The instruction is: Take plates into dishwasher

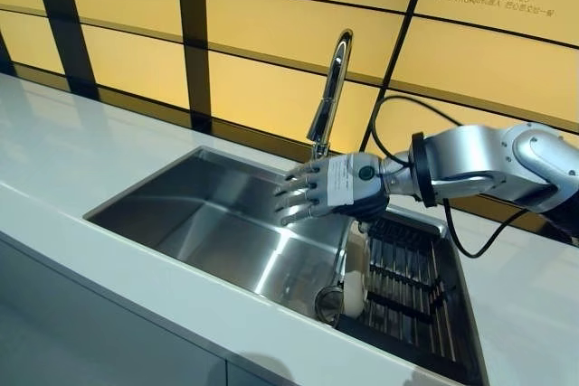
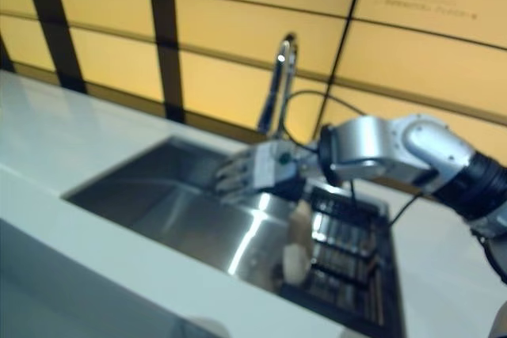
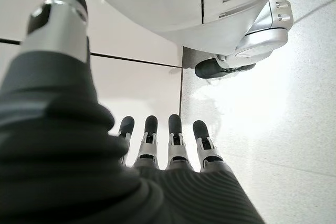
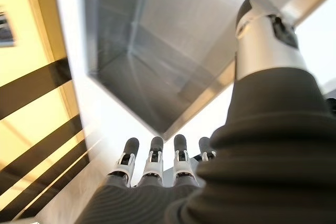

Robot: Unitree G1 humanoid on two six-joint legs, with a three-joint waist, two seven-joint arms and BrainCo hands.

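One right hand [image 1: 327, 189] hovers over the brushed steel sink [image 1: 208, 214], fingers straight and spread, holding nothing. Curved chrome faucet [image 1: 330, 88] stands right behind it. A pale round-edged plate [image 1: 355, 268] stands on edge in the dark slatted rack [image 1: 407, 291] at the sink's right end. Smooth white countertop [image 1: 54, 151] all around. Left hand [image 3: 173, 145] hangs relaxed above the glossy floor.

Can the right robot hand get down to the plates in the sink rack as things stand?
Probably yes. The right robot hand hangs open over the sink, beside the white plates standing in the dark rack; nothing sits between them, and the faucet stands behind.
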